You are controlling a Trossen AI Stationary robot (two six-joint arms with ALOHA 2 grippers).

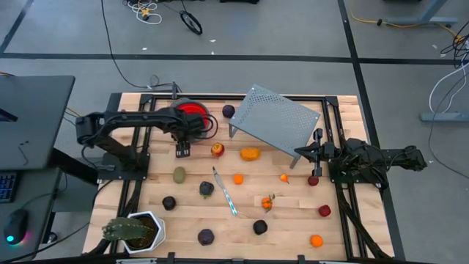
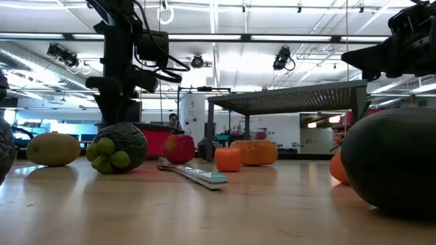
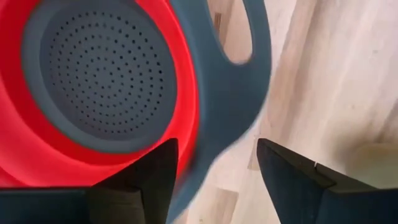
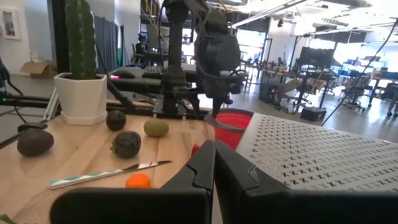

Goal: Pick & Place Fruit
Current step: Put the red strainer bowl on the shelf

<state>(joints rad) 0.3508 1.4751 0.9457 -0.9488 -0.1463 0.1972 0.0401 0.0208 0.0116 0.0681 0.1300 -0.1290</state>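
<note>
- Jaws of the left gripper stood released above the red colander near the desk's far-left corner.
- Right gripper looked clenched, seemingly empty, by the right edge; fruit lay scattered.

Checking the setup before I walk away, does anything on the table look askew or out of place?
The perforated grey rack sits turned at an angle to the table edges. A knife lies loose among the scattered fruit. Nothing looks spilled or damaged.
</note>
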